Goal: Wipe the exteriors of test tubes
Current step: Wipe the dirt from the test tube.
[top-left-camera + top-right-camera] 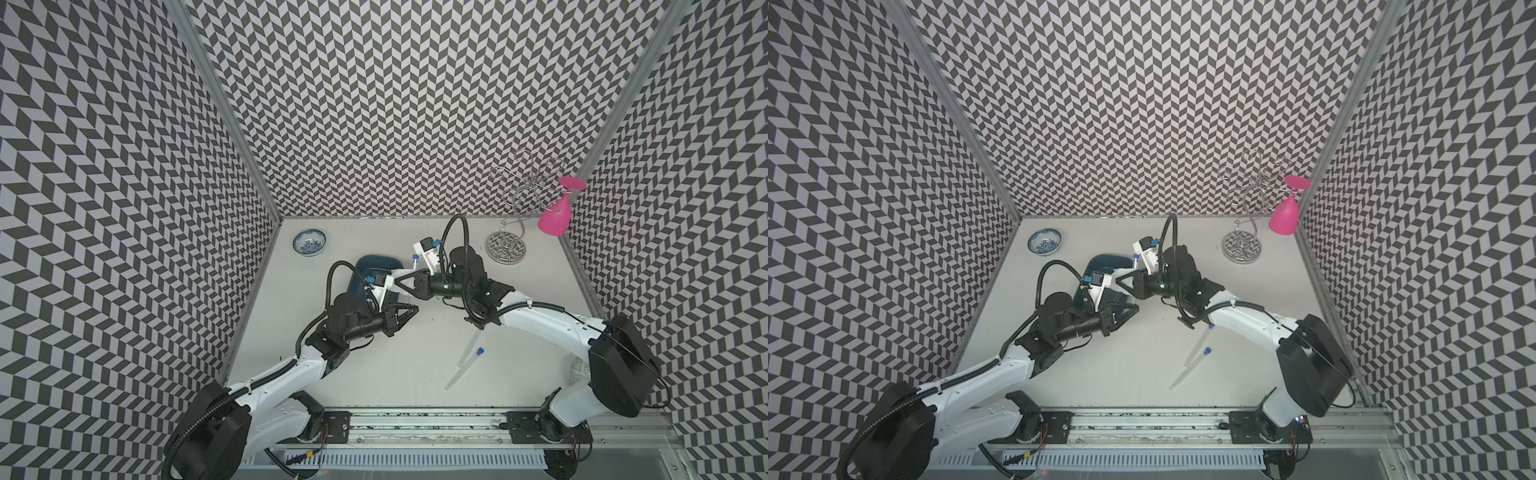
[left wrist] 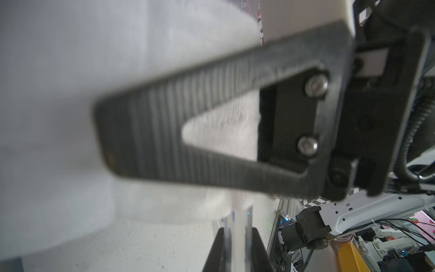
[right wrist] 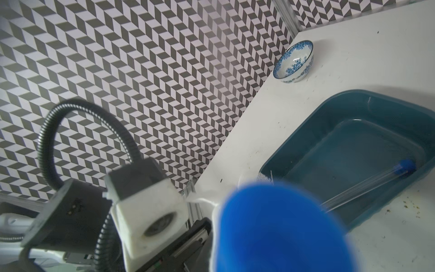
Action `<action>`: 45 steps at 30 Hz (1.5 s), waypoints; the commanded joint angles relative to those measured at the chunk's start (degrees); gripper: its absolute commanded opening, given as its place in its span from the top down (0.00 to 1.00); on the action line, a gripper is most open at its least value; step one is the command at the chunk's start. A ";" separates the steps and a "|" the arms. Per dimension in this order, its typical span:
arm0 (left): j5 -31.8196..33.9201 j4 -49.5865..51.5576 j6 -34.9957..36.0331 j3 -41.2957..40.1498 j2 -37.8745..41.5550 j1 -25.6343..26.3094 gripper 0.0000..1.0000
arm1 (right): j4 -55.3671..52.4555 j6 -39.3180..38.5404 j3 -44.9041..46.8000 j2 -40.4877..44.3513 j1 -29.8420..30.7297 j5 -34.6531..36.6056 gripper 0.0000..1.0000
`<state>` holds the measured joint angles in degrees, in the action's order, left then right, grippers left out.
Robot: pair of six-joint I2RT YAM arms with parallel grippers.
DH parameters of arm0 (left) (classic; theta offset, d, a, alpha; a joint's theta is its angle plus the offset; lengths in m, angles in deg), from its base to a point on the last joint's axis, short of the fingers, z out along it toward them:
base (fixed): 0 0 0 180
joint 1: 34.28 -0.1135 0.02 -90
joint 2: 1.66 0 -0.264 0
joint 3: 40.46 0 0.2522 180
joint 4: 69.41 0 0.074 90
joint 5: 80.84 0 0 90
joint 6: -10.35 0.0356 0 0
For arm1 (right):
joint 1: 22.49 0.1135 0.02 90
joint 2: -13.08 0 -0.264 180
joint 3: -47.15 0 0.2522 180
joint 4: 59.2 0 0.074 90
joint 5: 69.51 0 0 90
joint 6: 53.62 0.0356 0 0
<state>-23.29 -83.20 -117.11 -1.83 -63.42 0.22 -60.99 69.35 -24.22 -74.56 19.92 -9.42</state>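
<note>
Clamping the test tube (image 2: 237, 237) are left fingers (image 2: 215, 256).

White arm shells (image 1: 286, 374), black joints (image 1: 345, 320) between. Black corrugated cable (image 3: 43, 150), white-and-grey camera block (image 3: 150, 207). Ribbed black triangular finger (image 2: 153, 131) with two silver screws (image 2: 316, 85). Down at the rail (image 1: 424, 417), black bolted plates (image 1: 336, 426), big black drum housings (image 1: 216, 436) beside it.

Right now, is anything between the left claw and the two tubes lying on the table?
Nothing visible. Only bare table lies between the left claw and the two tubes; the right arm crosses above one tube's far end.
</note>
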 commanded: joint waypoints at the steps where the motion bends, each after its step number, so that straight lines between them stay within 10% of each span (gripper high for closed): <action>1: 0.03 -5.27 -0.54 -0.52 1.90 0.16 0.85 | 3.51 2.11 5.16 3.12 1.82 3.63 0.78; 25: -1.57 -5.60 -0.43 -0.87 1.16 -0.40 0.85 | -0.83 -3.12 -7.49 -2.19 -5.80 -1.09 0.79; 45: -3.47 -7.20 -0.38 0.32 -2.42 -1.67 0.85 | 0.57 -0.96 3.76 1.43 0.91 1.81 0.78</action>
<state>-25.93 -84.88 -117.70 -2.75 -66.24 -0.96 -57.39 71.43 -17.05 -72.35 21.19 -8.85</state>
